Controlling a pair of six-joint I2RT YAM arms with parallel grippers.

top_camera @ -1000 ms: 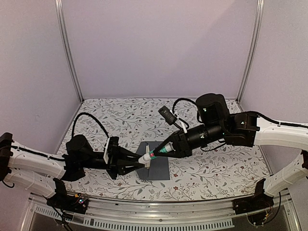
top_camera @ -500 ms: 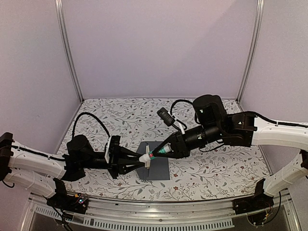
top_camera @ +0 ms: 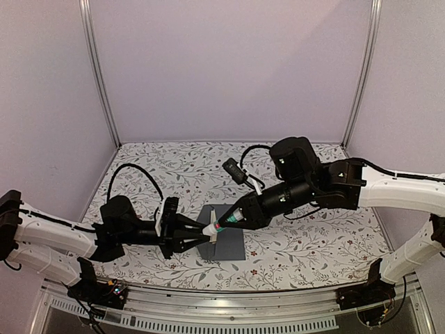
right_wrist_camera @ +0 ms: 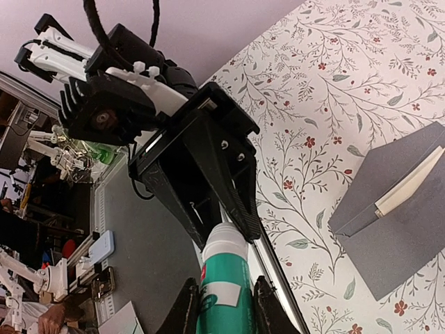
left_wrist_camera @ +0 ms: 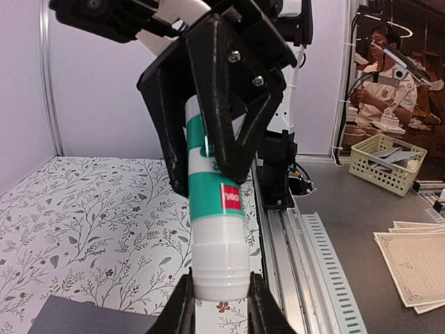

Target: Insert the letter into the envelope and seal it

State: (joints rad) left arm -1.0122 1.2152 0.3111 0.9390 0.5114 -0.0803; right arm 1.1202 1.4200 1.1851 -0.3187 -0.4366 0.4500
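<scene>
The slate-grey envelope (top_camera: 230,244), a flat matte paper rectangle, lay on the floral-printed tablecloth (top_camera: 313,243) between the two arms. Its flap stood slightly lifted, and a pale cream strip, apparently the edge of the letter (right_wrist_camera: 410,189), showed inside its mouth. High above the envelope, a small smooth cylindrical tube (left_wrist_camera: 215,229) with teal and white bands was stretched between both pincers. The left gripper (left_wrist_camera: 221,299) was clamped with its thin black fingers on the ribbed white cap end. The right gripper (right_wrist_camera: 224,306) was clamped around the teal body, its angular black plastic fingers pressing on either side of the tube.
</scene>
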